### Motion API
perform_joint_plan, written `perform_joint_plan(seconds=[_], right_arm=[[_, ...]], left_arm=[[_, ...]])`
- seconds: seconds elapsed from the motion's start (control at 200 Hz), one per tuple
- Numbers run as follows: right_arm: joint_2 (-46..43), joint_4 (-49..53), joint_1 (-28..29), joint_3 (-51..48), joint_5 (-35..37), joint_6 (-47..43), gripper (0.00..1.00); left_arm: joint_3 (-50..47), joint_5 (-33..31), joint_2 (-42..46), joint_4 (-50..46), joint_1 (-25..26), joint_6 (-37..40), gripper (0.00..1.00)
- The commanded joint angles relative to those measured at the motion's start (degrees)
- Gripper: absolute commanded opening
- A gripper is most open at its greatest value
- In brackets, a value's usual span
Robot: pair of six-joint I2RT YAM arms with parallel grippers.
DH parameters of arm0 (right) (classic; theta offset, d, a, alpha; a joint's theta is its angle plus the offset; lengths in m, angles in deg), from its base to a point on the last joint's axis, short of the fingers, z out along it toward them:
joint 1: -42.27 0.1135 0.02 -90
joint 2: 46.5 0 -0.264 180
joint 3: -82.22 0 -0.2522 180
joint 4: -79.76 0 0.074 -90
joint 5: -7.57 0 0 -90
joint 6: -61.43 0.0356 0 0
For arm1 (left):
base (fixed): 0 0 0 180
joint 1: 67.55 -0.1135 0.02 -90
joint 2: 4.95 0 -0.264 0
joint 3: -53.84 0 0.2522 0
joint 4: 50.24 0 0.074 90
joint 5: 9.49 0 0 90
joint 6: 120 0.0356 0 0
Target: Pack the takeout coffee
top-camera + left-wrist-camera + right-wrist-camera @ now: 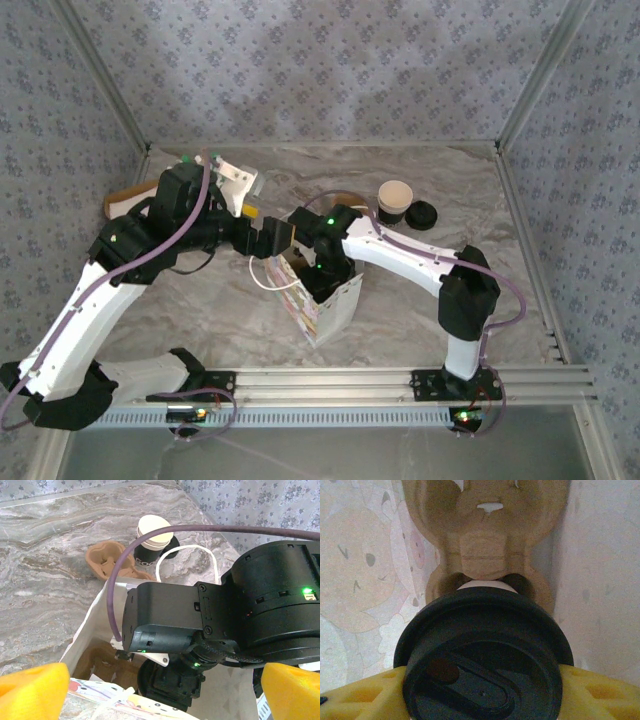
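- Coffee cup (482, 655): light, crushable paper, slick lid; inside white bag (338, 305), pulp carrier (485, 545) at 12 o'clock.
- Right gripper (482, 692) pinches it by the lid; squeeze gently.
- Left gripper (162, 692) spread, empty.

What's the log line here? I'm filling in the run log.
right gripper: shut on takeout coffee, inside white bag, over pulp carrier | left gripper: open, at bag mouth | release: not yet

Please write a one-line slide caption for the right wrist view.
Right gripper holds the lidded takeout coffee inside the bag, facing the brown pulp cup carrier.
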Motion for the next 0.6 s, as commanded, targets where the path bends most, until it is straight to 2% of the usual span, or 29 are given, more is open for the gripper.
perform_joint_plan(seconds=[0.0, 0.6], right_arm=[[8.8, -4.7, 0.6, -7.1, 0.3, 0.1, 0.64], [7.7, -3.4, 0.6, -5.8, 1.3, 0.1, 0.66]], left_arm=[[-0.3, 0.7, -0.3, 1.7, 0.4, 0.8, 0.99], [-0.6, 0.6, -0.2, 1.8, 0.4, 0.7, 0.99]])
